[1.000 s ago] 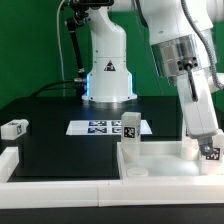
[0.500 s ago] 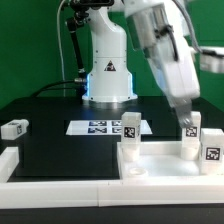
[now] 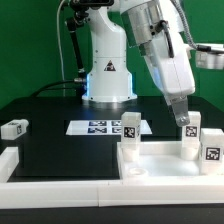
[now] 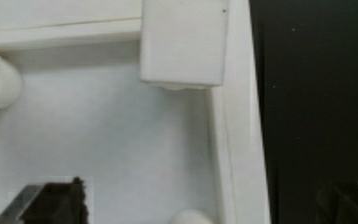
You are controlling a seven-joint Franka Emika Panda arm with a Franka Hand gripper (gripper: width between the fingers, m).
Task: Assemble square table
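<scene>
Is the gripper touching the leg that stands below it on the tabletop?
Cannot tell. In the exterior view the gripper ends right above the leg, with no clear gap. In the wrist view the fingertips are away from it.

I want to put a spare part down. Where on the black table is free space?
Bare black surface lies between the loose leg and the marker board. It is crowded around the tabletop, where upright legs and the gripper stand.

Marker board [image 3: 100, 127] on black table [image 3: 60, 140]
</scene>
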